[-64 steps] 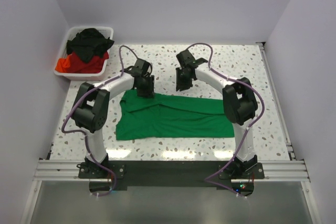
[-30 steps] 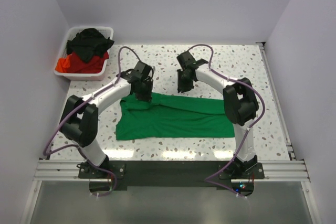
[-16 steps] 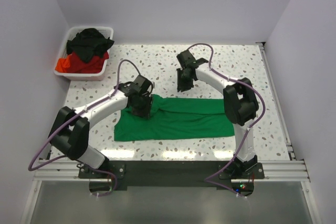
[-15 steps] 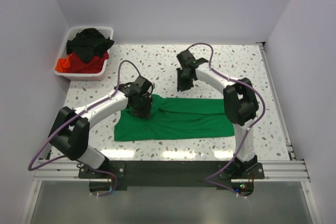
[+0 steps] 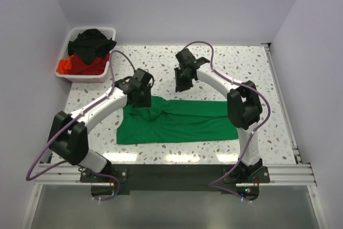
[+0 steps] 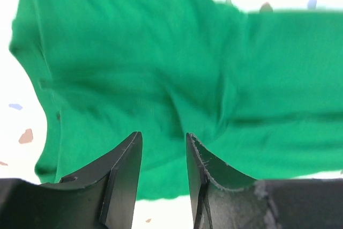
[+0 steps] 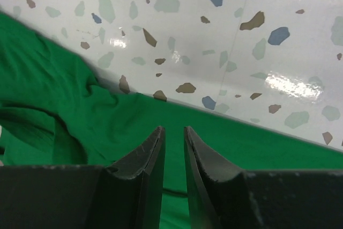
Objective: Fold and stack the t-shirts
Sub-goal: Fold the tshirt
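Note:
A bright green t-shirt (image 5: pixel 182 122) lies spread across the table's middle, its upper left part rumpled. My left gripper (image 5: pixel 140 98) hovers over that rumpled far-left edge; in the left wrist view its fingers (image 6: pixel 163 143) stand apart with nothing between them, above the shirt (image 6: pixel 161 57). My right gripper (image 5: pixel 181 85) hangs just beyond the shirt's far edge; in the right wrist view its jaws (image 7: pixel 174 132) are only slightly apart and empty over the shirt (image 7: pixel 64 127). A black shirt (image 5: pixel 94 41) and a red shirt (image 5: pixel 80 66) lie piled in the bin.
A white plastic bin (image 5: pixel 81 77) stands at the far left corner against the wall. White walls close the table on three sides. A metal rail (image 5: pixel 171 171) runs along the near edge by the arm bases.
My left gripper moved nearer over the shirt's upper left part, then rose and moved back toward the far edge, leaving the cloth bunched. My right gripper shifted slightly up and left.

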